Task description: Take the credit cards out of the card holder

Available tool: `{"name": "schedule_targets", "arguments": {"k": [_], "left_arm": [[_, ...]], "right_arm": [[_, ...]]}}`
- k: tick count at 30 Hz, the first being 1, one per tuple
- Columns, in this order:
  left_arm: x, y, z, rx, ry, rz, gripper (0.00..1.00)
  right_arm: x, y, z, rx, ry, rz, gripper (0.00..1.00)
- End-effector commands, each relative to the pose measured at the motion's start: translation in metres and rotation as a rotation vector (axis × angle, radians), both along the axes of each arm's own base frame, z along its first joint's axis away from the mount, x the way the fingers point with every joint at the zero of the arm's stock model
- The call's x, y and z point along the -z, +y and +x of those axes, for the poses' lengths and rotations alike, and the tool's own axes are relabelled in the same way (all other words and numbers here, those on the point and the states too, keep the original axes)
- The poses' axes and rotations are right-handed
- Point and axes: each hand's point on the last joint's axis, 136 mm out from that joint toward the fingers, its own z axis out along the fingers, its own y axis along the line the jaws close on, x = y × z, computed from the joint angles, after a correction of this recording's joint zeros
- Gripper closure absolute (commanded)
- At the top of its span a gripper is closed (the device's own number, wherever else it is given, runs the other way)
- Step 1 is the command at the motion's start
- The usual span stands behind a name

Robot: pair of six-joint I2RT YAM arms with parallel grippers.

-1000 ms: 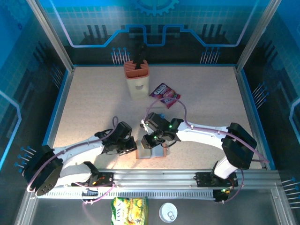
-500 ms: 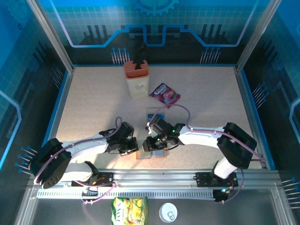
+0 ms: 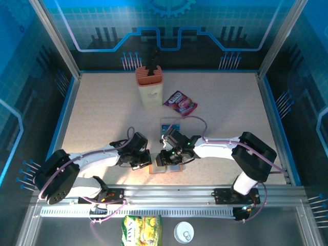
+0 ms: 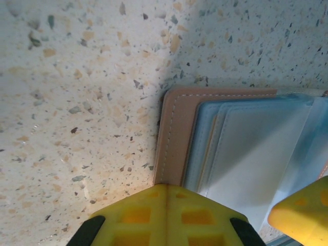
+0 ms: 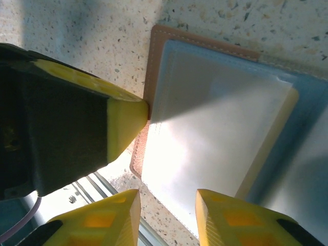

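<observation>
The card holder [image 3: 164, 168] lies open and flat on the bench [image 3: 102, 113], close to the front edge, right between the two arms. The left arm stretches out low from the front left corner, and its claw [image 3: 144, 160] points at the holder's left side. This claw is shut and has hold of the holder's edge. Its yellow fingers are together at the brown stitched rim. The right arm goes up from its base, bends at the elbow and reaches back to the left, so its claw [image 3: 167, 157] tips down onto the holder. Its two fingers [image 5: 115, 220] stand a little apart with the sleeve's edge in the gap, and they are not squeezing it. A small pale blue flat piece [image 3: 168, 123], maybe one of the credit cards, lies on the bench just behind the right wrist. Farther back are a purple snack packet [image 3: 180, 101] and a cream tub with an orange top [image 3: 149, 87].
</observation>
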Motion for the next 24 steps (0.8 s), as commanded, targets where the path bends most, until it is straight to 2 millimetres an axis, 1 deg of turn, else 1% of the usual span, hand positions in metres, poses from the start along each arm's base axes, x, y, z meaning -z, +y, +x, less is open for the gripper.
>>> {"name": "schedule_targets", "arguments": {"k": [1, 8, 17, 20, 24], "left_arm": [[0.003, 0.013, -0.006, 0.007, 0.003, 0.067, 1.0], [0.001, 0.015, -0.004, 0.008, -0.013, 0.082, 1.0], [-0.001, 0.017, -0.005, 0.006, -0.021, 0.083, 1.0], [-0.002, 0.017, -0.004, 0.005, -0.023, 0.08, 1.0], [-0.004, 0.016, -0.003, 0.005, -0.029, 0.075, 1.0]], "right_arm": [[0.003, 0.0, 0.008, 0.015, 0.012, -0.016, 0.66], [0.008, -0.004, 0.009, 0.012, 0.018, -0.038, 0.66], [0.014, -0.014, 0.009, 0.031, 0.023, -0.063, 0.66], [0.011, -0.015, 0.009, 0.035, 0.025, -0.056, 0.66], [-0.001, -0.008, 0.011, 0.031, 0.011, -0.003, 0.67]]}}
